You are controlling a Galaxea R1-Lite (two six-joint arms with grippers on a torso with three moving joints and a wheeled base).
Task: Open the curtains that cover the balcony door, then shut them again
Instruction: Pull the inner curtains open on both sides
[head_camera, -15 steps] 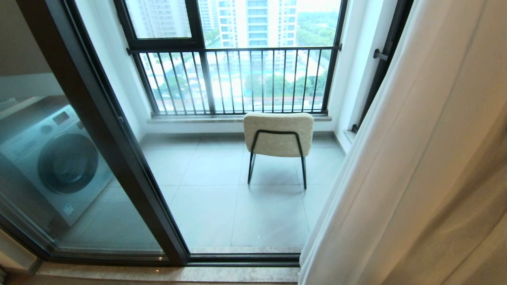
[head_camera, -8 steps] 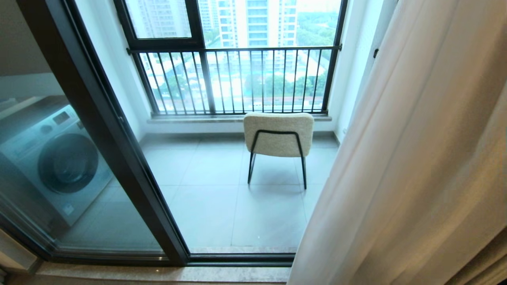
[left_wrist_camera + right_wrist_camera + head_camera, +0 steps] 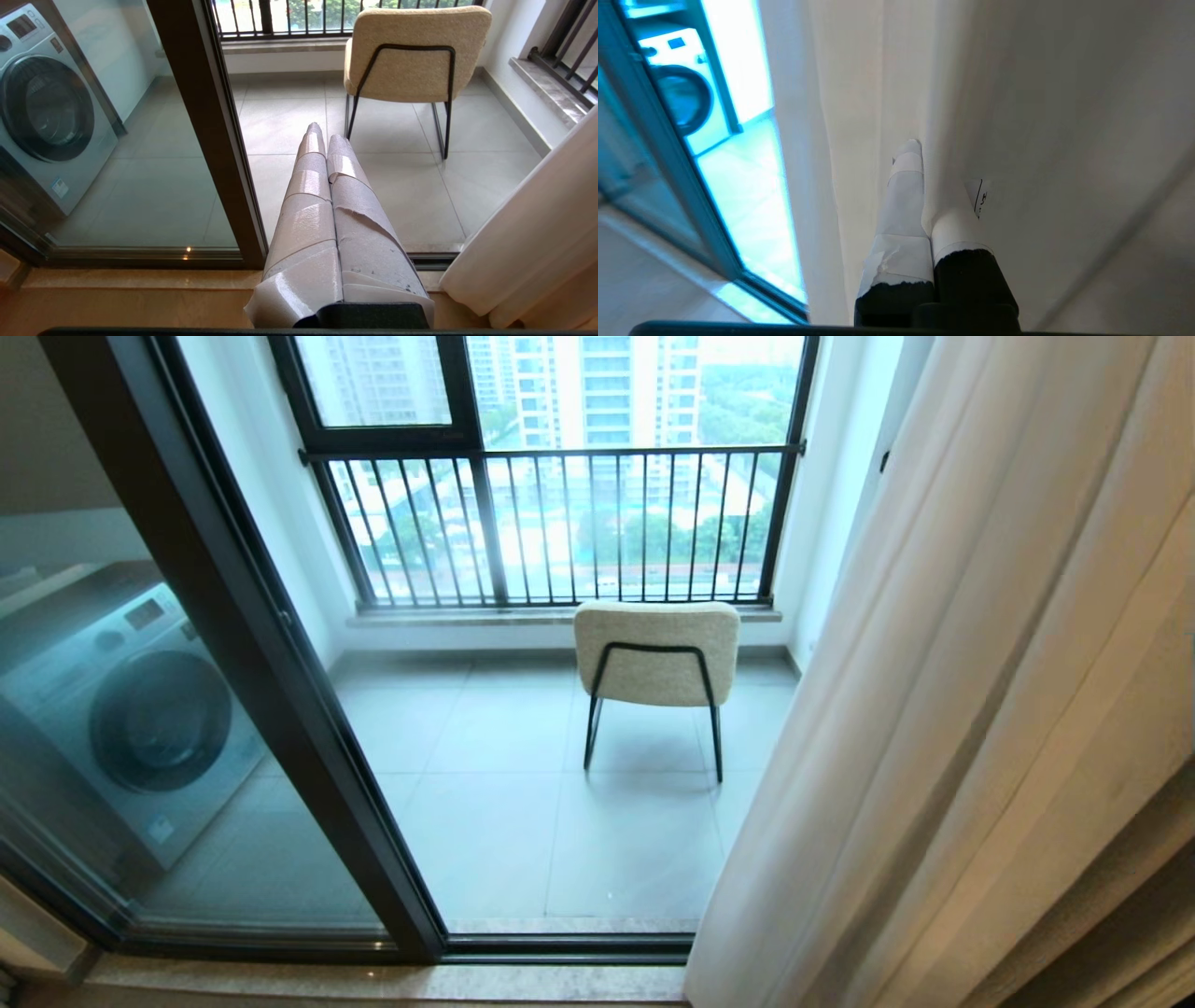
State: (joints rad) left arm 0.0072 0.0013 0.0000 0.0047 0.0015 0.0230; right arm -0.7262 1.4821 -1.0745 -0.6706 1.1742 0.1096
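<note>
Head view shows you the sheer cream-white floor-length curtains [image 3: 971,709] bunched in long folds on the right, leaving the tall black-framed glass balcony door [image 3: 233,644] on the left uncovered. Beyond it stand a beige upholstered chair with black metal legs [image 3: 656,653] and, far left behind the glass, a grey front-loading washing machine [image 3: 131,709]. Your right gripper [image 3: 920,154], fingers pressed together, lies against the curtain fabric. Your left gripper [image 3: 324,135], also closed and empty, points toward the doorway.
</note>
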